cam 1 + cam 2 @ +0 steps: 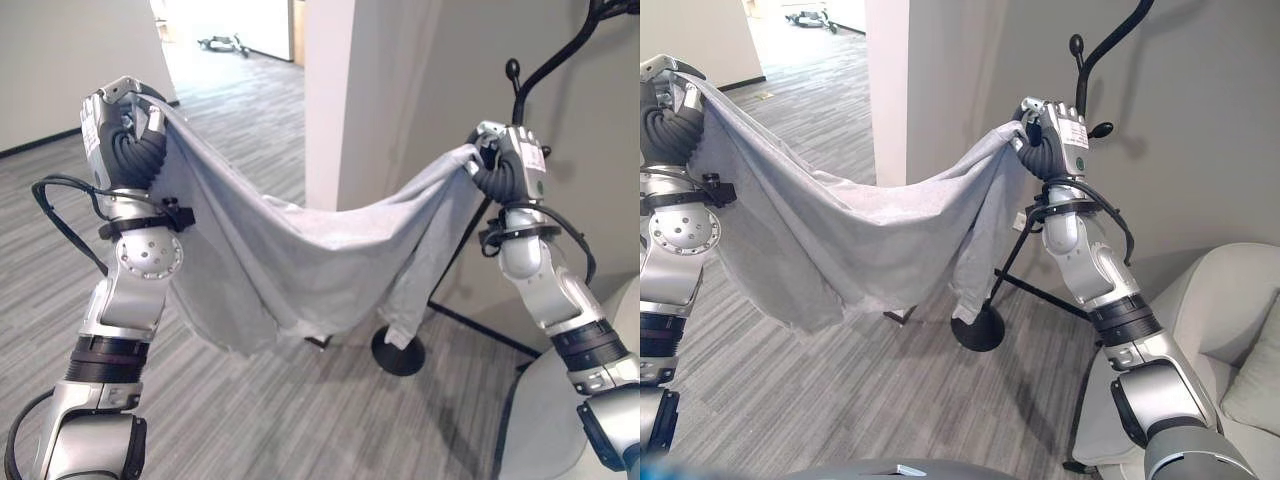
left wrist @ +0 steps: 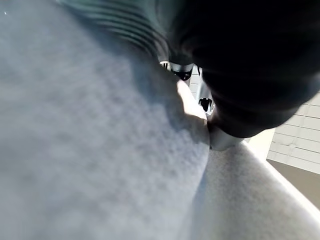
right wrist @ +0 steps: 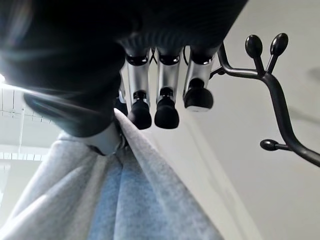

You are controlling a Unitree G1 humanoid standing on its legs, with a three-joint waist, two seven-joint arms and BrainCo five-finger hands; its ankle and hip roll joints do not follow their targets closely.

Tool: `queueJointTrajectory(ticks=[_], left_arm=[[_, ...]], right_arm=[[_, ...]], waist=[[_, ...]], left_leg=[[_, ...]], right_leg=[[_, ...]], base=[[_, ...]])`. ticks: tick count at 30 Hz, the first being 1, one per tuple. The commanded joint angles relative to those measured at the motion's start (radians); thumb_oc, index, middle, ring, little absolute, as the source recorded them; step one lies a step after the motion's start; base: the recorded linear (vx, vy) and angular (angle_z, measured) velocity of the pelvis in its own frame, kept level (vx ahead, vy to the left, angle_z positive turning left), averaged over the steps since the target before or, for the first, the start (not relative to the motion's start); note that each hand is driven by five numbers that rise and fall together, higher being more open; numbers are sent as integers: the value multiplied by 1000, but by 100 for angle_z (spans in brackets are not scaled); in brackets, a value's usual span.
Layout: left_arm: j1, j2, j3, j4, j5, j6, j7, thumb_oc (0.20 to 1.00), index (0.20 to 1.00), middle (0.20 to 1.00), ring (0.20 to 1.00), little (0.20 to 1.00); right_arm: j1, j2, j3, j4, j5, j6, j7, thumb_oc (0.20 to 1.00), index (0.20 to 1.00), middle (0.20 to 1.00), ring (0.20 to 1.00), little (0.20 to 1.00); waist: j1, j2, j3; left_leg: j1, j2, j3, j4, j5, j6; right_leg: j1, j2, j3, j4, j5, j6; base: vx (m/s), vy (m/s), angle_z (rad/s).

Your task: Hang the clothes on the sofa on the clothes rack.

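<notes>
I have the grey garment [image 1: 290, 250] strung mid-air between both hands, sagging in the middle. Left hand [image 1: 125, 130] fingers curled on one edge, right hand [image 1: 1050, 135] fingers [image 3: 167, 107] pinching the other. Black clothes rack [image 1: 1085, 130] just behind right hand; sofa [image 1: 1240, 320] lower right.

Grey striped carpet [image 1: 250, 420]; pale grey wall [image 1: 1200, 130]; white pillar [image 1: 328, 100]; bright corridor [image 1: 230, 20].

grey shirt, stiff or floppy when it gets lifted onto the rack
Likely floppy: the shirt sags deep between the left hand and right hand. Probably light, since pinched edges carry it. Hanging folds may catch on the rack.
</notes>
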State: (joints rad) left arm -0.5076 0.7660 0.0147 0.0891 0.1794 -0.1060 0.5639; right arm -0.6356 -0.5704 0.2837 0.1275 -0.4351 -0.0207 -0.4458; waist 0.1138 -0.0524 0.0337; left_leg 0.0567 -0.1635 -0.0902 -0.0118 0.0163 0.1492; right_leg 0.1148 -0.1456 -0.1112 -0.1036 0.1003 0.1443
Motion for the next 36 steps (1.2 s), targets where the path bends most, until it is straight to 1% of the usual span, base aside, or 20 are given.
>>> queueJointTrajectory(ticks=[1,2,6,7,8,9,10,11,12,15,16,17,19,20,21,23,26,29,33,36], left_arm=[[-2,-7,14,-40,28,-31,4,200,200,200,200,200],[-8,-5,11,-43,25,-35,6,200,200,200,200,200],[-29,5,-4,-36,16,-41,5,200,200,200,200,200],[-52,17,-22,-40,8,-44,8,200,200,200,200,200],[-57,18,-24,-37,7,-44,9,200,200,200,200,200],[-81,22,-34,-42,0,-46,20,200,200,200,200,200],[-86,22,-36,-39,-1,-47,21,200,200,200,200,200],[-104,20,-43,-45,-11,-50,34,200,200,200,200,200],[-105,20,-43,-45,-11,-50,34,200,200,200,200,200],[-124,13,-43,-59,-25,-58,55,200,200,200,200,200],[-127,11,-42,-66,-30,-65,57,200,200,200,200,200],[-119,26,-24,-74,-41,-63,60,200,200,200,200,200],[-103,19,-12,-86,-41,-61,66,200,200,200,200,200],[-102,-37,-16,-74,-56,-60,84,200,200,200,200,200],[-106,-40,-18,-71,-56,-61,86,200,200,200,200,200],[-148,-26,-42,-53,-51,-65,90,200,200,200,200,200],[-116,3,5,-70,-23,-61,82,200,200,200,200,200],[-86,-5,41,-90,-7,-54,84,200,200,200,200,200],[-69,-15,56,-105,16,-55,75,200,200,200,200,200],[-82,-32,36,-91,19,-47,72,200,200,200,200,200]], right_arm=[[-68,20,-17,6,-26,-7,-14,200,200,200,200,200],[-68,26,-23,-1,-21,-9,-19,200,200,200,200,200],[-75,13,-31,-9,-18,-9,-24,200,200,200,200,200],[-96,1,-27,-16,-12,-9,-34,200,200,200,200,200],[-99,0,-28,-14,-11,-9,-34,200,200,200,200,200],[-125,-9,-23,-17,-11,-6,-46,200,200,200,200,200],[-129,-10,-23,-15,-10,-6,-47,200,200,200,200,200],[-153,-23,-12,-13,-16,-3,-59,200,200,200,200,200],[-155,-23,-11,-12,-16,-3,-60,200,200,200,200,200],[-213,-54,14,-10,-28,-1,-79,200,200,200,200,200],[-230,-77,25,-13,-29,0,-86,200,200,200,200,200],[-255,-81,17,-17,-32,3,-79,200,200,200,200,200],[-259,-86,15,-31,-34,-5,-80,200,200,200,200,200],[-245,-96,5,-59,-16,-23,-91,200,200,200,200,200],[-245,-100,4,-61,-15,-22,-91,200,200,200,200,200],[-308,-151,43,-69,-3,-27,-107,200,200,200,200,200],[-358,-180,66,-92,-6,-39,-90,200,200,200,200,200],[-360,-157,74,-77,-2,-37,-80,200,200,200,200,200],[-355,-121,73,-51,-15,-35,-69,200,200,200,200,200],[-311,-101,51,-57,-7,-35,-61,200,200,200,200,200]], waist=[[25,-6,-82],[27,-6,-61],[25,-11,-43],[20,-7,-28],[19,-7,-30],[22,-1,-21],[21,0,-23],[21,-1,-21],[20,0,-22],[12,-21,-14],[16,-35,-15],[5,-53,-8],[-11,-44,-11],[-46,-26,4],[-50,-23,0],[-52,-10,1],[-9,3,-22],[13,11,-38],[36,17,-48],[22,21,-65]], left_leg=[[2,104,7,-2,-52,-124],[-4,108,8,11,-55,-120],[-9,120,5,21,-62,-128],[-26,155,2,21,-65,-143],[-32,155,1,24,-65,-144],[-54,195,-18,21,-66,-165],[-60,195,-20,22,-67,-166],[-62,239,-40,5,-69,-195],[-62,240,-41,1,-67,-196],[-32,323,-36,-63,-55,-254],[-43,344,-25,-75,-51,-274],[-57,421,-5,-75,-38,-318],[-78,442,-14,-75,-23,-327],[-159,442,-4,-75,8,-317],[-168,442,-10,-75,11,-317],[-227,391,-29,-75,64,-312],[-232,233,-108,-75,30,-257],[-207,182,-90,-75,5,-217],[-190,171,-86,-75,3,-211],[-191,170,-85,-75,7,-219]], right_leg=[[-95,-21,-23,103,-68,21],[-122,-15,-20,178,-87,22],[-141,-34,-17,194,-90,24],[-159,-86,-2,175,-56,25],[-161,-86,-4,172,-52,25],[-182,-155,15,145,-10,31],[-184,-154,13,139,-6,32],[-203,-220,25,106,44,50],[-202,-220,23,102,47,51],[-229,-283,4,80,141,95],[-202,-279,-23,50,107,104],[-201,-249,-90,57,52,118],[-216,-222,-106,86,18,117],[-219,-175,-118,109,-46,95],[-225,-175,-124,114,-51,92],[-233,-124,-111,90,-66,67],[-212,-64,-129,16,-61,38],[-223,-42,-121,16,-78,23],[-221,-13,-103,16,-99,14],[-197,-9,-107,16,-112,10]], base=[[-73,27,0],[-55,1,-3],[3,-140,0],[-19,-189,3],[-1,-418,-2],[19,-229,18],[112,-544,40],[98,-314,40],[168,-511,29],[183,-549,35],[277,-897,52],[212,-662,48],[163,-542,27],[102,-433,10],[40,-398,32],[49,-288,57],[151,-350,26],[127,-181,-22],[117,-117,-26],[99,-48,2]])
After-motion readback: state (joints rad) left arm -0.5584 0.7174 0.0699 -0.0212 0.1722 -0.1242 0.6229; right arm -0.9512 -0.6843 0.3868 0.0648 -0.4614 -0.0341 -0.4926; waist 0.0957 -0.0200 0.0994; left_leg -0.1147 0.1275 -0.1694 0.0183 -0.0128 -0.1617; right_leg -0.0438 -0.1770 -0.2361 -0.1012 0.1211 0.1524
